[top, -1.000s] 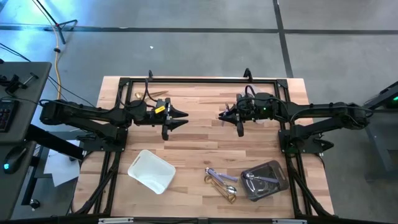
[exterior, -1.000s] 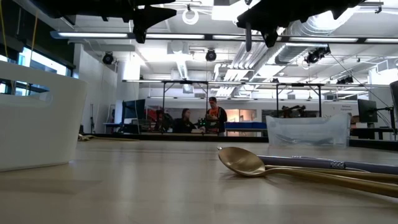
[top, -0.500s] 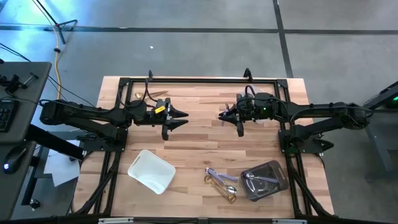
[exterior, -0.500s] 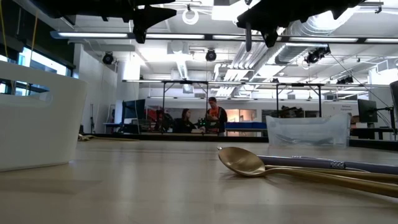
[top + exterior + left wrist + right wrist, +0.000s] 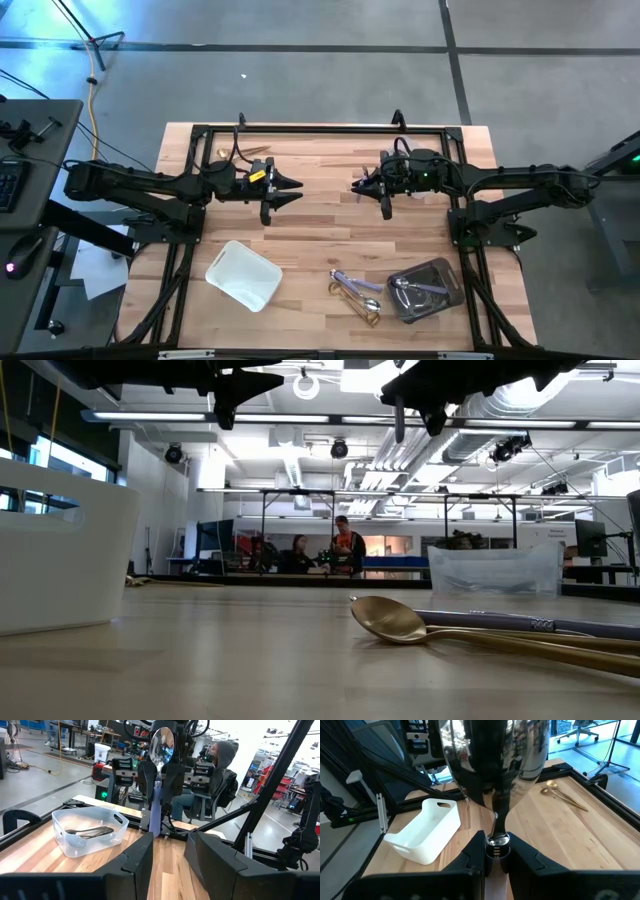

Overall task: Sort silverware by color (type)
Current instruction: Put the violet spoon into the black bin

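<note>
Silver spoon (image 5: pixel 496 755) held upright in right pincer (image 5: pixel 496 851), bowl up, fingers clenched on its handle; pincer sits mid-frame right of centre in the high view (image 5: pixel 362 186), above the counter (image 5: pixel 320 230). Left wrist view shows the same spoon (image 5: pixel 162 747) facing the left arm. Left pincer (image 5: pixel 295 190) mid-frame left of centre, fingers parted, grasping nothing. Loose silverware pile (image 5: pixel 355 293), gold and silver with lilac handles, lower centre-right on the counter. Dark tray (image 5: pixel 448 285) just right of it, holding lilac-handled silverware (image 5: pixel 415 287). White tray (image 5: pixel 243 274) lower left. Two gold spoons (image 5: pixel 240 152) upper left. People seated in the room beyond, low view (image 5: pixel 322 555).
</note>
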`<state>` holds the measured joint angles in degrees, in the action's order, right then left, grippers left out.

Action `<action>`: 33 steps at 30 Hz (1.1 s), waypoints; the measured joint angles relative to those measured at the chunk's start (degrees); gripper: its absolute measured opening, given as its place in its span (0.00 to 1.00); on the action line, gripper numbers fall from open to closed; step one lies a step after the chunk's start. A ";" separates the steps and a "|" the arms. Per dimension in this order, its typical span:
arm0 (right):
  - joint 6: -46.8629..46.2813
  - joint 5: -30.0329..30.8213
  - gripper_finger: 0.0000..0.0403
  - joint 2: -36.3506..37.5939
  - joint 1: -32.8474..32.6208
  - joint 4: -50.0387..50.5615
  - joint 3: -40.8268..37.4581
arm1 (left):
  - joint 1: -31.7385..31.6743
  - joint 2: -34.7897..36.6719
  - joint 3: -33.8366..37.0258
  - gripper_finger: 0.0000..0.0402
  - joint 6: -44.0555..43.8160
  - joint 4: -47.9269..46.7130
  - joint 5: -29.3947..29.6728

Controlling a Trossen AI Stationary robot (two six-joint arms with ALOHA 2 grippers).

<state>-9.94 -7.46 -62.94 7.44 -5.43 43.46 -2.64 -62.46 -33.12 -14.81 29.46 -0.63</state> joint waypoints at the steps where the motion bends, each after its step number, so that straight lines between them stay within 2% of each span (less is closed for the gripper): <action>1: 0.14 -0.01 0.09 0.00 0.01 0.00 0.00 | -0.02 0.00 0.00 0.34 0.00 0.00 -0.01; 28: 1.33 -0.05 0.09 -0.02 0.00 -2.48 0.00 | 0.00 0.00 0.00 0.34 -0.02 -0.02 0.00; 33: -0.54 -3.87 0.09 -0.04 -1.20 -0.23 2.27 | 0.01 0.00 0.00 0.34 -0.02 -0.03 -0.02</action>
<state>-10.48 -11.33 -62.98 6.25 -5.66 45.73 -2.63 -62.46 -33.12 -14.83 29.43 -0.64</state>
